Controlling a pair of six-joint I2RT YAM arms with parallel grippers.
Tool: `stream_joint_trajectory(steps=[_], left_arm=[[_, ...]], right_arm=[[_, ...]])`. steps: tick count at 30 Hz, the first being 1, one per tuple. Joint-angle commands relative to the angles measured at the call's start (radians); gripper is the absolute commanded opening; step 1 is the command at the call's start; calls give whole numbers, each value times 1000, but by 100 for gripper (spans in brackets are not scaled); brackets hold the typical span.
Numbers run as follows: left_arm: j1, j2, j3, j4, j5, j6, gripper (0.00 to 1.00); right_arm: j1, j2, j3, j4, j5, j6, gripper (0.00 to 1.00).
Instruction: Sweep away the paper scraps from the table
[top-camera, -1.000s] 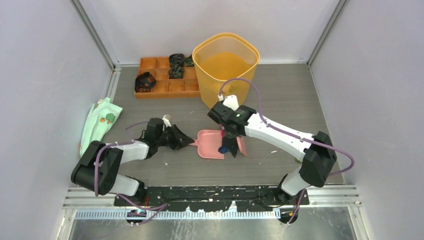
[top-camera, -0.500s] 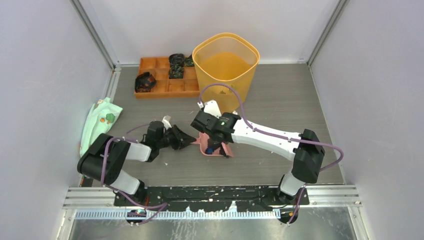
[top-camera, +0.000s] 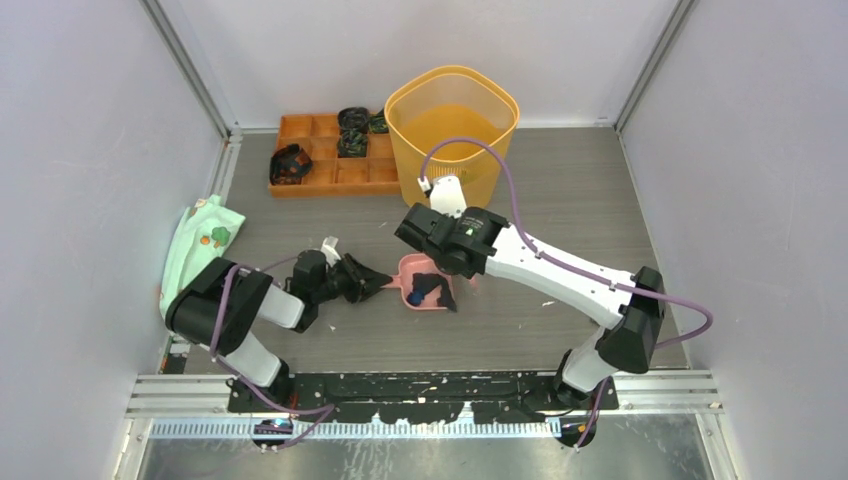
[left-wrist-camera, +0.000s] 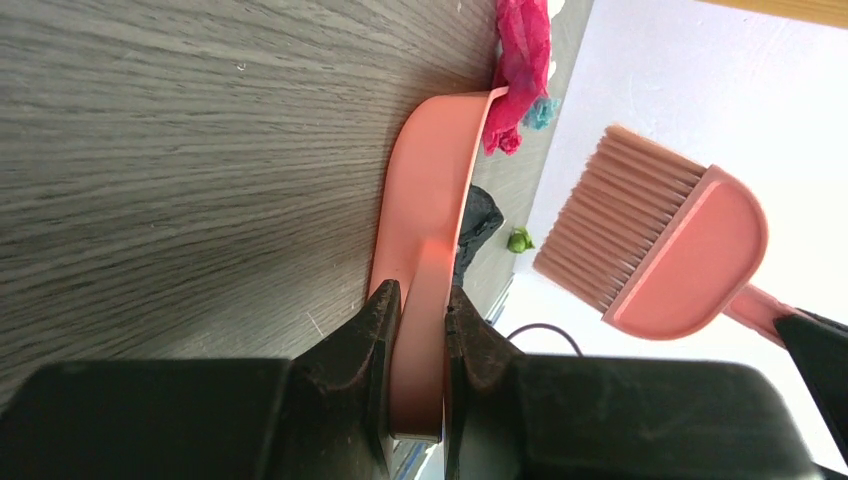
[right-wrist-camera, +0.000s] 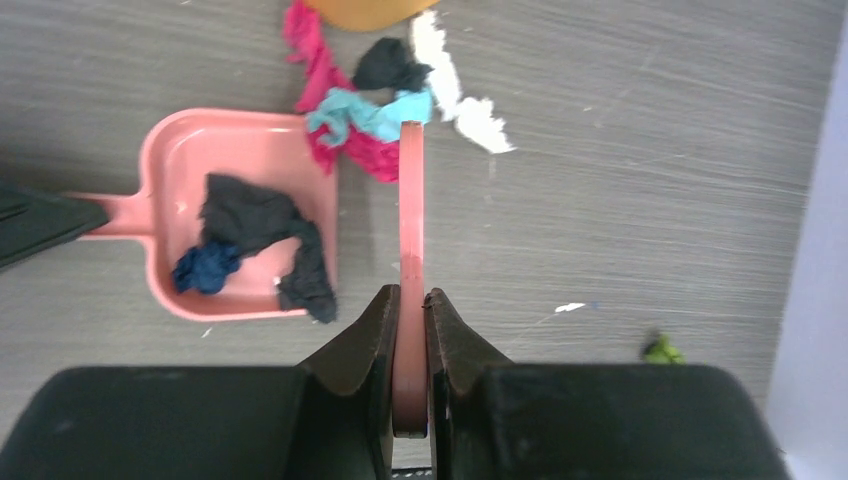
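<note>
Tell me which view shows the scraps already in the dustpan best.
The right wrist view: it looks straight down into the pink dustpan, showing the black and dark blue scraps inside. The top view shows only a small dark patch there; the left wrist view sees the pan edge-on, with one black bit above its rim.

**Brush edge-on beside a loaded dustpan**

The right gripper (right-wrist-camera: 410, 300) is clamped on a pink brush (right-wrist-camera: 411, 200), seen edge-on. Left of it, a pink dustpan (right-wrist-camera: 165, 150) lies on the table (right-wrist-camera: 620, 150) with black and dark blue paper scraps (right-wrist-camera: 255, 215) inside. Magenta, teal, black and white loose bits (right-wrist-camera: 365, 120) cluster at the brush tip. 1 green bit (right-wrist-camera: 657, 350) lies well apart.
</note>
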Motion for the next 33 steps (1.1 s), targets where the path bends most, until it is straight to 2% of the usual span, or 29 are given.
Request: stream_joint_trajectory(steps=[1, 9, 16, 23, 33], left_arm=[[-1, 78, -35, -86, -190, -2, 0], [-1, 141, -8, -36, -225, -45, 1], [-1, 207, -14, 38, -241, -94, 1], [-1, 279, -24, 124, -208, -119, 0], [-12, 352, -79, 324, -110, -145, 1]], right_arm=[[-60, -18, 13, -30, 133, -46, 1], [-171, 44, -33, 178, 1, -216, 1], [-181, 153, 4, 238, -128, -287, 1], [-123, 174, -2, 223, -231, -288, 1], [-1, 112, 15, 191, -193, -229, 1]])
